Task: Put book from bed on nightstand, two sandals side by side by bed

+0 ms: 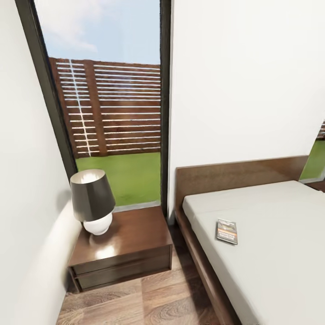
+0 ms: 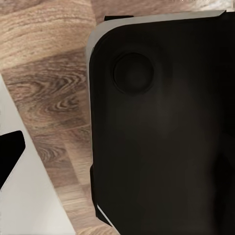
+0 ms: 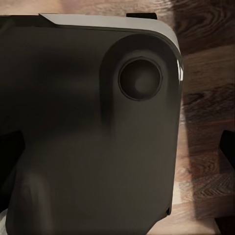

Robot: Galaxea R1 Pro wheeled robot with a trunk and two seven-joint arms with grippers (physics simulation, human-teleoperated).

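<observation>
The book (image 1: 227, 231), a thin dark paperback with an orange band, lies flat on the pale mattress of the bed (image 1: 271, 253), near its left edge and close to the headboard. A dark brown nightstand (image 1: 124, 246) stands left of the bed, in the corner under the window. The sandals are out of view. My left gripper (image 2: 117, 152) hangs over the wood floor beside my own black base, one dark finger (image 2: 11, 152) showing at the frame edge. My right gripper (image 3: 117, 147) is open, with fingers (image 3: 227, 147) far apart and nothing between them.
A lamp (image 1: 93, 201) with a dark shade and white base takes the left rear of the nightstand top. A white wall (image 1: 27, 225) runs close along the left. A narrow strip of plank floor (image 1: 158, 298) separates nightstand and bed frame.
</observation>
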